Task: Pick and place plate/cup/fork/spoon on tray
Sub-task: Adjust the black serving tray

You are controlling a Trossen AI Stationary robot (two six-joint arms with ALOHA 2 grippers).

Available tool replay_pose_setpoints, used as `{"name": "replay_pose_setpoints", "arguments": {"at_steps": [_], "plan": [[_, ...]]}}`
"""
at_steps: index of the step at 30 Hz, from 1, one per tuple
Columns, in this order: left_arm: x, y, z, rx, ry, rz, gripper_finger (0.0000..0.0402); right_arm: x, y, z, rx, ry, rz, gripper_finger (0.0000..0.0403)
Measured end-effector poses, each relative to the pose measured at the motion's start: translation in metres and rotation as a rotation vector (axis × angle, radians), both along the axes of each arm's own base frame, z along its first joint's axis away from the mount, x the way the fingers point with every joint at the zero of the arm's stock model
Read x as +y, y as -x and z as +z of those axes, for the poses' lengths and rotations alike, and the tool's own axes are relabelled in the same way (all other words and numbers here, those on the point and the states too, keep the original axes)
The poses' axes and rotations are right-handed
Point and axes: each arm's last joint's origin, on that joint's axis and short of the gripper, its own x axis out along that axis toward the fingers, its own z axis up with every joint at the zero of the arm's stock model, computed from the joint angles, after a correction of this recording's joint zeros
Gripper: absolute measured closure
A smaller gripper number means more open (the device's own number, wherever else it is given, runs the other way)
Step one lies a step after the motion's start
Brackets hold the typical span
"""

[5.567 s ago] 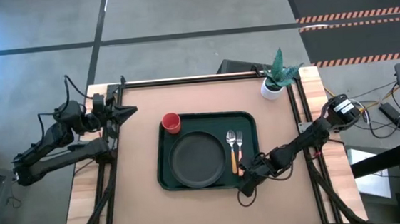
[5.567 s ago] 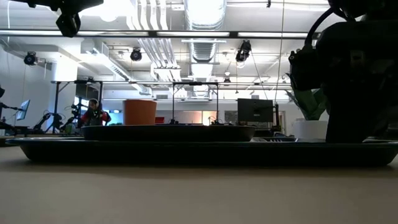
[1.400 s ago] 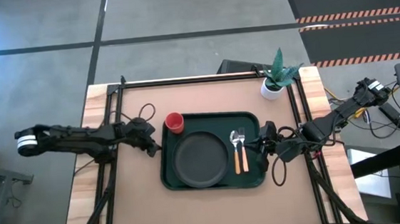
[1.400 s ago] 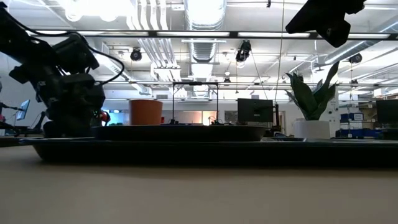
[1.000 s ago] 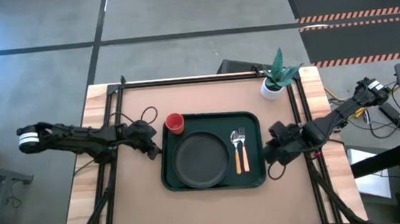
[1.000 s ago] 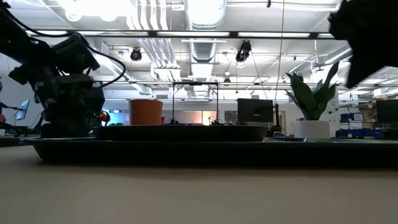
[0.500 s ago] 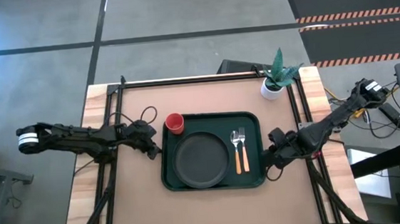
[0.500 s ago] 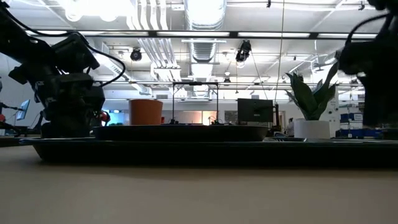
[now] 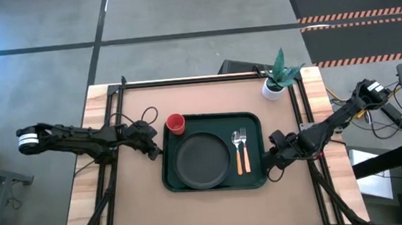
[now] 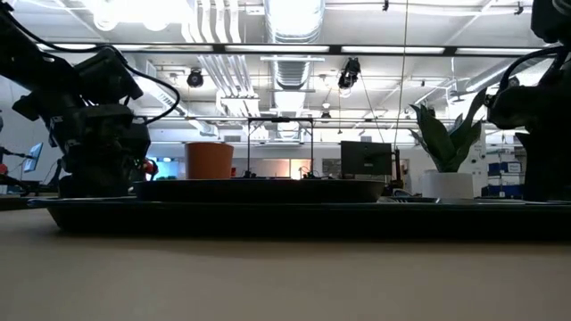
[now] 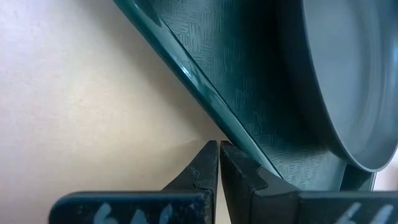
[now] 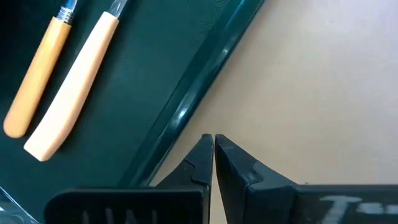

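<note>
Seen from above, on a tan desk (image 9: pixel 215 205). At far left, left arm stretched across the desk edge, its dark left pincer (image 9: pixel 155 150) clenched with nothing in it, tips together just beside the left rim of the tray. In the left wrist view, same left pincer (image 11: pixel 218 147) tips pressed shut at the tray's raised edge. At centre, large dark green rectangular tray (image 9: pixel 174 184) with rounded corners. Small red round cup (image 9: pixel 175 123) in the tray's far left corner. Round dark grey-black shallow plate (image 9: pixel 202 159) near the tray's middle, flat. To its right, slim spoon (image 9: pixel 236 151) and slim fork (image 9: pixel 243 149), both with silver heads and orange handles, lying side by side, parallel, on the tray. Just beside the tray's right rim, dark right pincer (image 9: pixel 269 162) clenched, empty, low over the desk. In the right wrist view, right pincer (image 12: pixel 214 140) tips shut next to the tray edge. White pot with green plant (image 9: pixel 277 76) at the desk's far right corner.
</note>
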Motion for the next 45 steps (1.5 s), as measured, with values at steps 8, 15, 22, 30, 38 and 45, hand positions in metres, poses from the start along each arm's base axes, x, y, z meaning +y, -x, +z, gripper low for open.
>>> {"name": "replay_pose_setpoints", "arguments": {"at_steps": [8, 15, 22, 30, 38, 45], "plan": [[0.0, 0.0, 0.0, -0.002, 0.01, -0.008, 0.0402, 0.0, -0.002, -0.001, -0.021, 0.029, -0.006, 0.0394], [-0.001, 0.0, 0.0, -0.005, 0.026, -0.019, 0.0402, 0.0, -0.009, 0.002, -0.113, 0.052, -0.016, 0.0394], [-0.001, 0.0, 0.0, -0.008, 0.038, -0.029, 0.0402, -0.005, -0.012, -0.002, -0.064, 0.077, 0.023, 0.0394], [-0.002, 0.0, 0.001, -0.011, 0.039, -0.034, 0.0402, -0.01, -0.001, -0.004, 0.067, 0.059, -0.013, 0.0394], [-0.002, 0.0, 0.001, -0.011, 0.039, -0.034, 0.0402, -0.011, -0.003, -0.004, 0.037, 0.088, -0.033, 0.0394], [-0.002, 0.0, 0.001, -0.01, 0.04, -0.034, 0.0402, -0.011, -0.008, -0.002, -0.033, 0.124, -0.034, 0.0394]]}}
